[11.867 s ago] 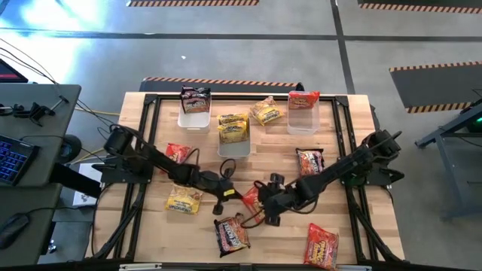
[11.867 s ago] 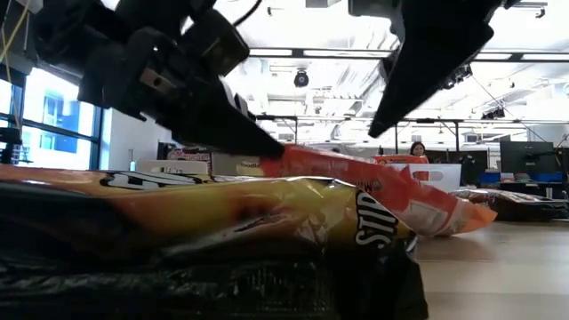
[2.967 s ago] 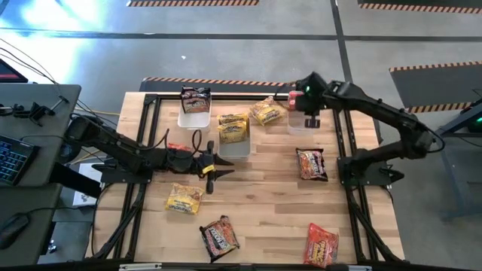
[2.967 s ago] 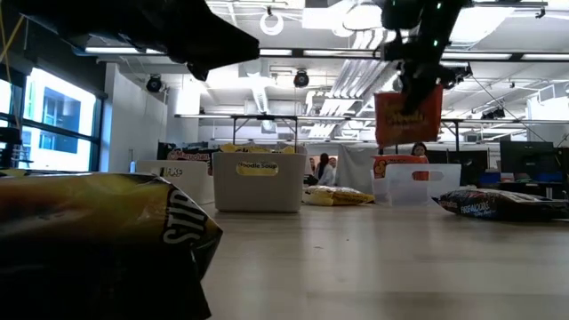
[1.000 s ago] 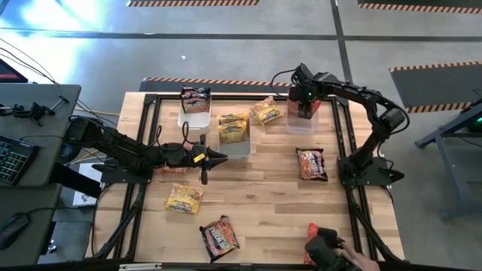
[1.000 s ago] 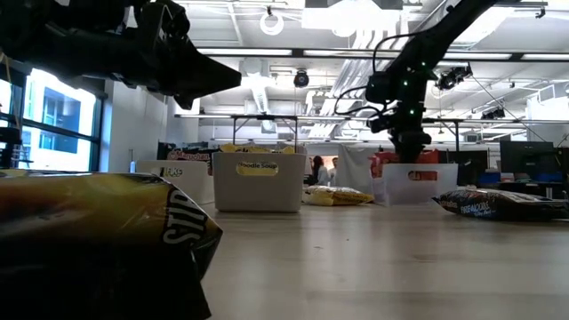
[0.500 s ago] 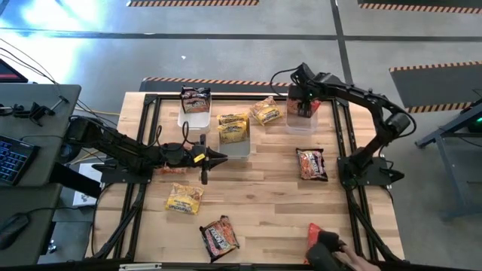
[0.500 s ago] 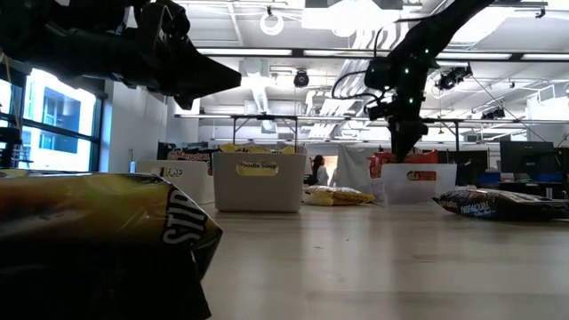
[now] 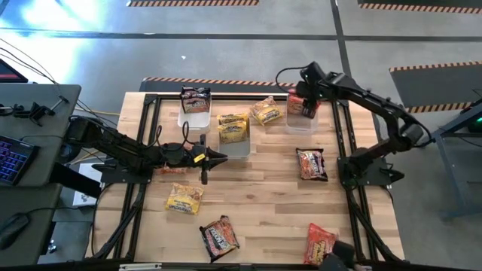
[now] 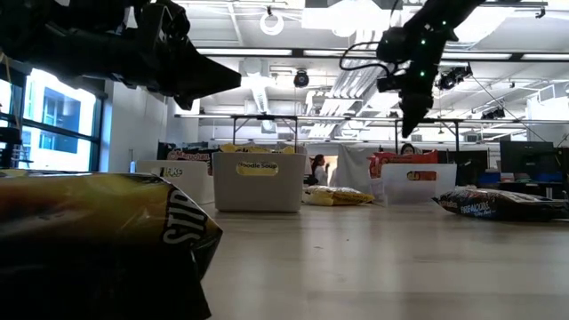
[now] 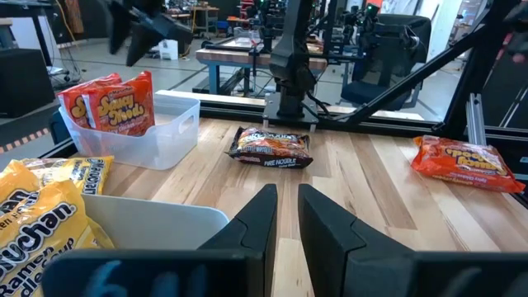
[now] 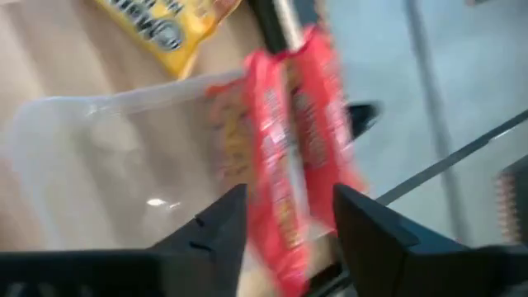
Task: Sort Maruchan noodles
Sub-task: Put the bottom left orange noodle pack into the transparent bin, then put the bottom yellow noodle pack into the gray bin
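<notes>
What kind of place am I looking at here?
Probably a robotics lab or workshop: a wooden table with mounted arms, more workbenches behind, and hazard-striped floor markings.

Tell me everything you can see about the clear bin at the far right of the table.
The right bin is a clear, milky plastic box with an open top. It stands upright near the table's far edge. Two red packets stand on edge inside it, leaning at one end; the rest of it looks bare. The right pincer hangs above it, apart from it.
</notes>
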